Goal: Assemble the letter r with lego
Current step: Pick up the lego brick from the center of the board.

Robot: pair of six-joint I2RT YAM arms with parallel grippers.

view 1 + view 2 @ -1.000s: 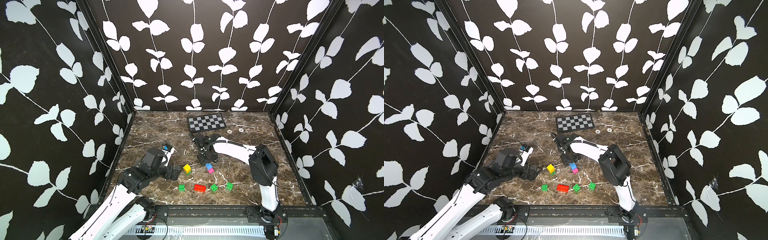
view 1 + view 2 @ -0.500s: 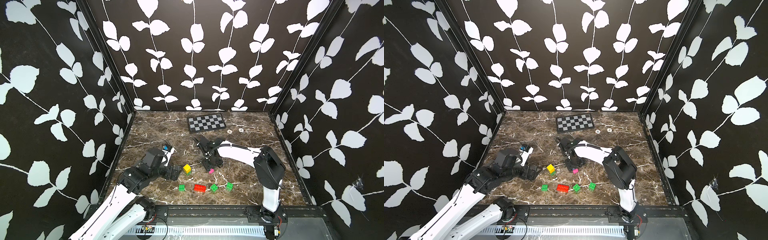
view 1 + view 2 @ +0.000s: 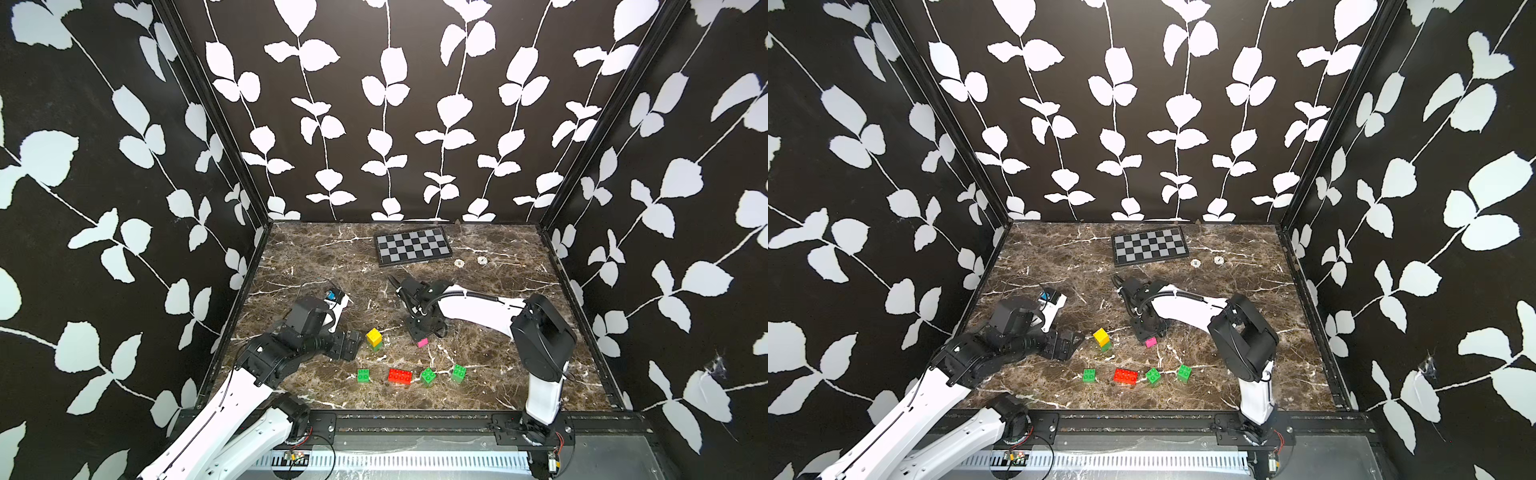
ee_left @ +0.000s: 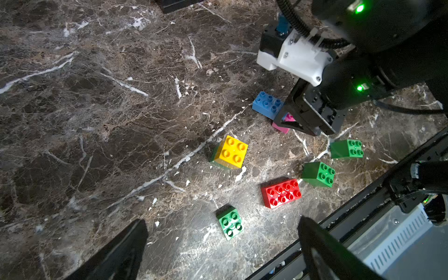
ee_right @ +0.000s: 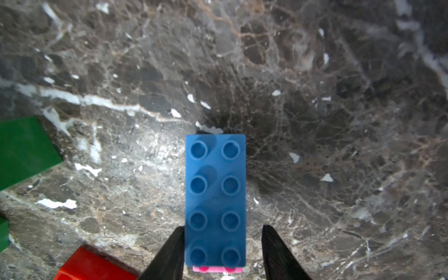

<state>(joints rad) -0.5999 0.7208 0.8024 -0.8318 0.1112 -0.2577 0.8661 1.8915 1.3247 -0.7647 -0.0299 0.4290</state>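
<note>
Blue brick, long, glossy, eight round studs, sat over pink brick, mid-table on veined marble top. Right gripper straddled one end: one finger touching side, other showing gap, not clamped. Best bet: centre jaws, squeeze flat sides squarely, avoid dragging pink brick. Left gripper gaped wide, empty.

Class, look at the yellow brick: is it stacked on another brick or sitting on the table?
Stacked. The yellow brick sits on a green brick, whose edge shows beneath it in the left wrist view.
</note>
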